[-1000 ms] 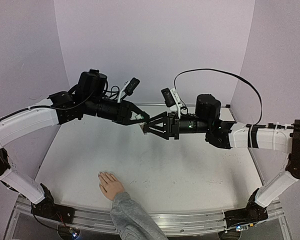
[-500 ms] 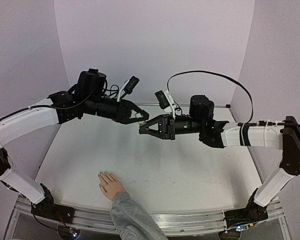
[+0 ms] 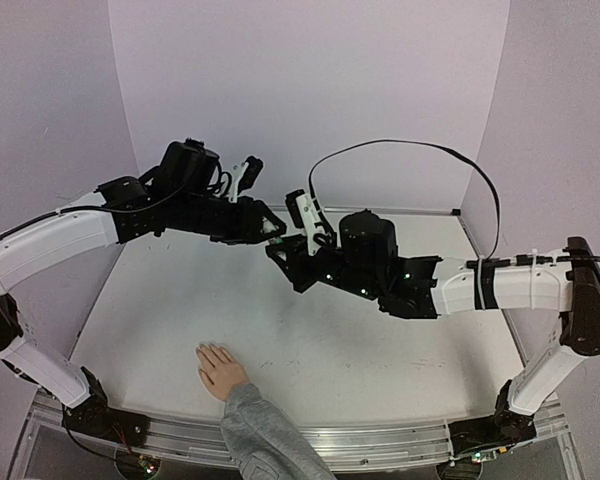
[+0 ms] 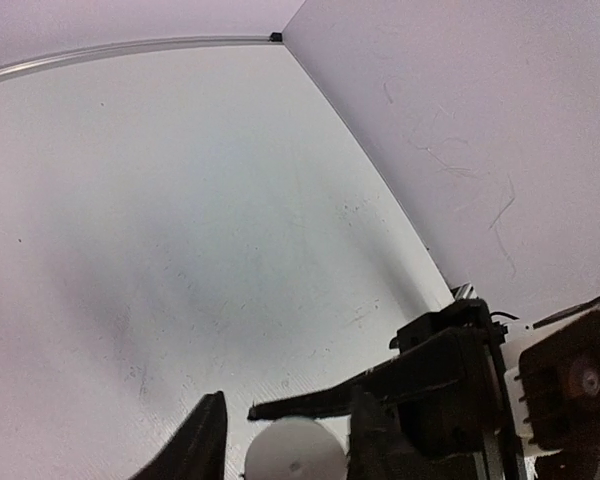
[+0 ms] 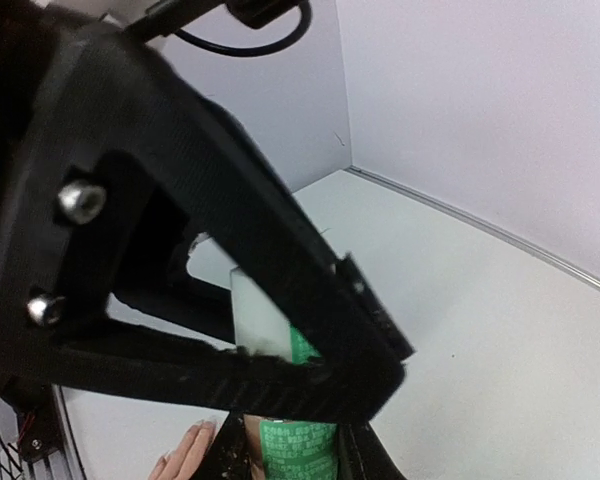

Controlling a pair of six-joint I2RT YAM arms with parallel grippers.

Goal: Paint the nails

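Because the polish must be opened before any nail can be painted, both arms meet in mid-air at the centre of the top view, well above the worktop. The left fingers are closed almost tight on a small bottle, whose whitish round end shows at the bottom edge of the left wrist view. The right fingers are closed on the bottle, and at the bottom of the right wrist view the bottle's green-labelled body sits between them. Each arm seems to grip one end, probably to twist a cap off, though which end is the cap cannot be told. The nails lie well apart from this, on the mannequin hand resting flat at the lower centre-left of the top view, its grey sleeve trailing toward the bottom edge.
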